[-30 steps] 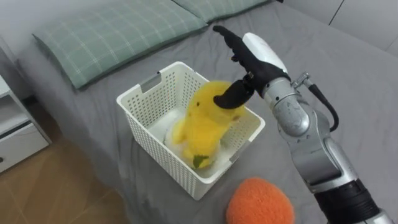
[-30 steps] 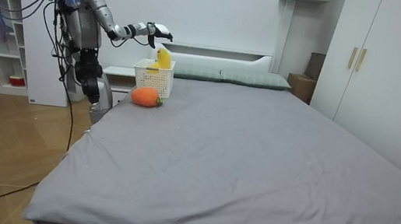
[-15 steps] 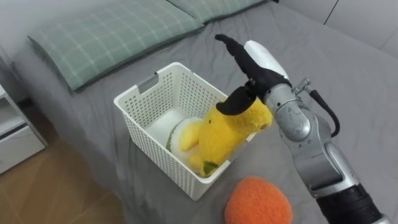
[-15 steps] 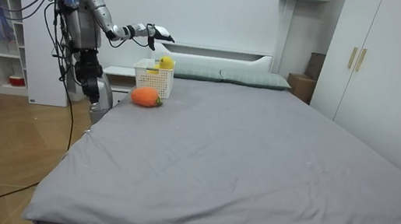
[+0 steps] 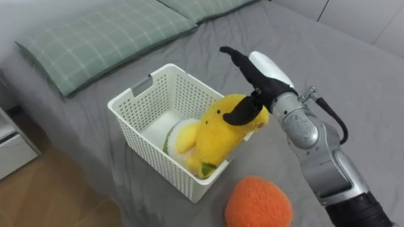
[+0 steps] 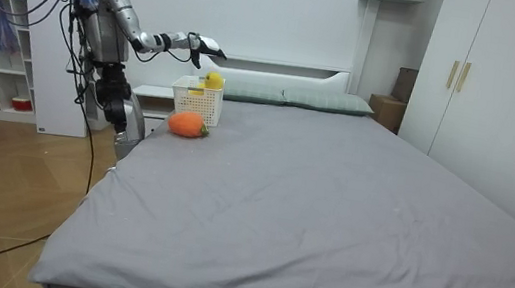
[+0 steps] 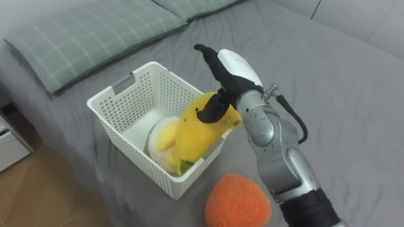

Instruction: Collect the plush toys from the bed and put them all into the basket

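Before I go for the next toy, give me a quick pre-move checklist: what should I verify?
1. Right robot hand open: ok, fingers straight.
2. Hand clear of the yellow plush toy: not ok, thumb lies against its head.
3. Yellow plush toy settled in the white basket: not ok, it leans over the rim.
4. Basket upright: ok.
5. Orange plush toy likely reachable: ok, it lies on the bed beside the basket.

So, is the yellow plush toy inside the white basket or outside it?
Inside, though not fully: the yellow plush toy sits in the white basket, its head sticking up above the rim by the open right hand.
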`<state>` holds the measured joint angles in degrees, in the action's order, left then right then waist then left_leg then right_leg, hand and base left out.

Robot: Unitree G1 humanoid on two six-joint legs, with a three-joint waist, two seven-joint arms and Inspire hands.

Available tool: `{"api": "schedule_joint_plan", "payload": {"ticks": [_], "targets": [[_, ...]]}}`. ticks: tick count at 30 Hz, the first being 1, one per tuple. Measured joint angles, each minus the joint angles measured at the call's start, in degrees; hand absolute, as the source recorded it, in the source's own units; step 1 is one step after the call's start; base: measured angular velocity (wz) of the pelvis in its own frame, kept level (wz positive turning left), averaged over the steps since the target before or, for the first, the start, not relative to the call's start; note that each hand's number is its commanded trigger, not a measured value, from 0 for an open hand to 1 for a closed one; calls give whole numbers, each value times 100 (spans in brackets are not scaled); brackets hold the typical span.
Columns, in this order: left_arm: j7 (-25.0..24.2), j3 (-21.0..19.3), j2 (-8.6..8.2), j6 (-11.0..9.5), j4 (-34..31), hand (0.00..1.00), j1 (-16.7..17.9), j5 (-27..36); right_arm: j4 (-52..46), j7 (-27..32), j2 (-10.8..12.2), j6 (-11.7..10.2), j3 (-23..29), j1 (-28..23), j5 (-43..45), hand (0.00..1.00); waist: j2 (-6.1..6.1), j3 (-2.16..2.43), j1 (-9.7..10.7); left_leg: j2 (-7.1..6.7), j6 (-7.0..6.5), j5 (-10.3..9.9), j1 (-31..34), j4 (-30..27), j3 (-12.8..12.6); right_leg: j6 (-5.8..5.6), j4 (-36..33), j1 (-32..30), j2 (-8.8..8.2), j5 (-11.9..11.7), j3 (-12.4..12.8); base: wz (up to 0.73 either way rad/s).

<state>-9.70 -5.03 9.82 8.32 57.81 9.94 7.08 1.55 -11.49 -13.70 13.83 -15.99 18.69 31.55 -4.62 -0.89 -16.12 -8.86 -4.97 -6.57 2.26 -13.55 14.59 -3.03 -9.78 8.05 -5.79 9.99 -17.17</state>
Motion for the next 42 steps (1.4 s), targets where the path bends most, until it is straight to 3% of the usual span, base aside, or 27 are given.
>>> {"api": "schedule_joint_plan", "payload": {"ticks": [6,13,16,18,20,29,36,42], "targets": [[4,-48,-3,-1,-4,0,38,-2,0,15,-15,0,161,-14,-49,0,-3,2,53,5,-26,16,0,11,-16,0,2,-20,2,0,41,0],[8,-124,-4,-1,-3,0,63,6,0,282,-19,-33,430,-165,-1023,0,-26,18,200,9,-33,11,-12,0,-38,0,2,-12,-4,-1,10,0],[8,-175,-20,-2,-4,0,155,8,58,474,-21,-128,743,-423,-1191,0,0,17,292,17,-54,-11,-97,1,-92,-1,-1,20,1,0,154,-9],[8,-174,-32,-2,-4,0,221,12,65,590,-31,-131,900,-521,-1341,0,47,40,355,31,-61,-24,-106,2,-180,-1,-4,30,6,0,271,-23],[8,-154,-29,-2,-8,0,235,11,77,745,-52,-134,1046,-644,-1668,0,97,54,521,37,-67,-30,-120,5,-237,-2,-8,28,0,-1,304,-14],[8,-158,4,-6,-31,0,344,16,413,887,-138,-233,1063,-1223,-1992,0,154,60,878,144,-61,-142,-206,-4,-555,-2,-93,-9,48,-1,623,-20],[10,-148,-10,-8,-52,0,337,22,964,872,-94,-210,1041,-1562,-1824,0,179,64,858,184,-60,-172,-189,6,-678,-1,-107,-106,68,-1,751,-11],[13,-80,-17,42,-164,0,339,17,1254,639,-44,-172,740,-1581,-1762,0,217,54,846,214,-62,-193,-236,16,-671,-1,-80,-29,100,-1,713,1]]}}
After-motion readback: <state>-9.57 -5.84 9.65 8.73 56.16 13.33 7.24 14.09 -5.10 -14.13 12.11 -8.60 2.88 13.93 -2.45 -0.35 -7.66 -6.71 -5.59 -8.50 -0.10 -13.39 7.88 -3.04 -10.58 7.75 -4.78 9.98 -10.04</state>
